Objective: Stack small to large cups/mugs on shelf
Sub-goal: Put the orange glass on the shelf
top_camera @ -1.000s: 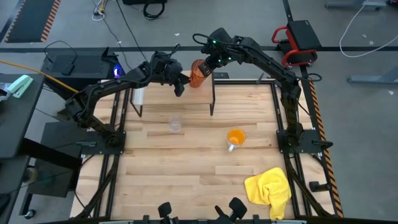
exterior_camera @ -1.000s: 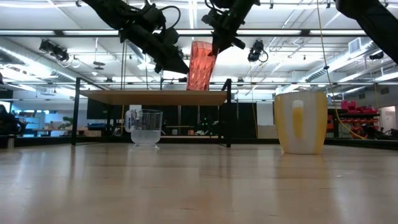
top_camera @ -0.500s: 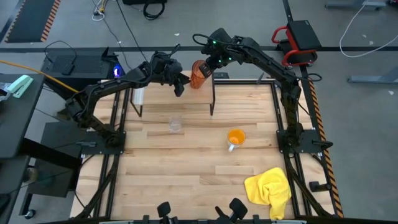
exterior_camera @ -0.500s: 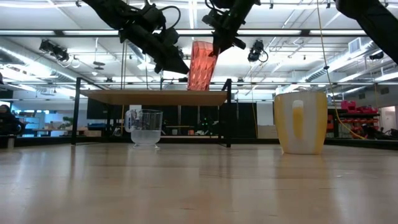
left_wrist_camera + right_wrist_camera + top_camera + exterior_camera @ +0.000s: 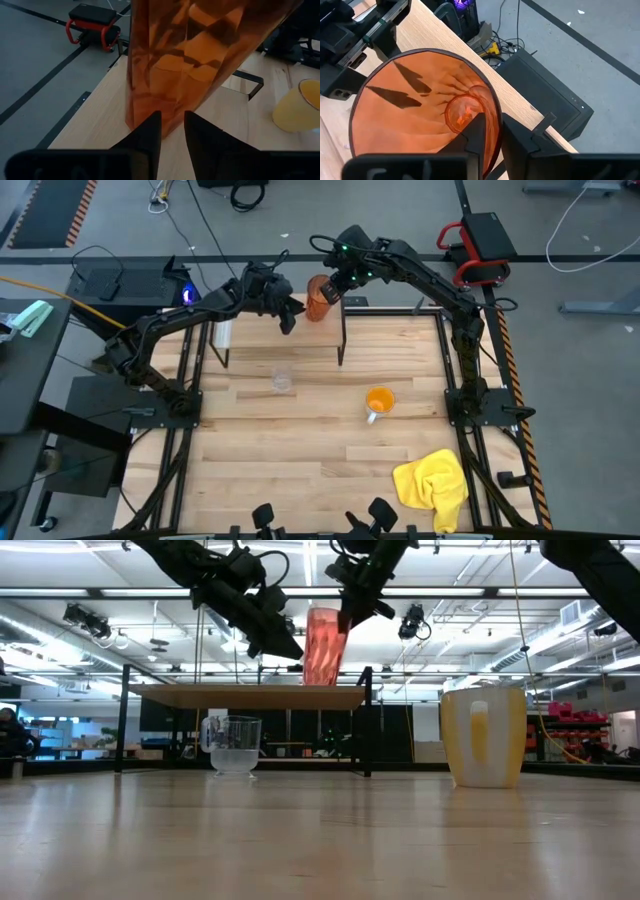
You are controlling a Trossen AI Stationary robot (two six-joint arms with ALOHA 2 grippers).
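Orange-red and ribbed, the tumbler [image 5: 322, 645] stands upright on the shelf [image 5: 250, 697], with the right gripper [image 5: 490, 131] straddling its rim, one finger inside and one outside, the jaws narrow. The left gripper [image 5: 172, 131] hovers just beside the tumbler's base, its fingers narrowly parted and holding nothing. Below on the table [image 5: 300, 460], the small glass [image 5: 283, 381] and orange mug [image 5: 379, 402] stand apart.

High view: overhead, slanting down, whole table [image 5: 300, 430] and both arms. Low view: tabletop height, level across, shelf [image 5: 250, 697] far, mug [image 5: 483, 737] near right. Both wrist views sit close on the tumbler [image 5: 190, 55], left from its side, right down into its mouth; all four share it
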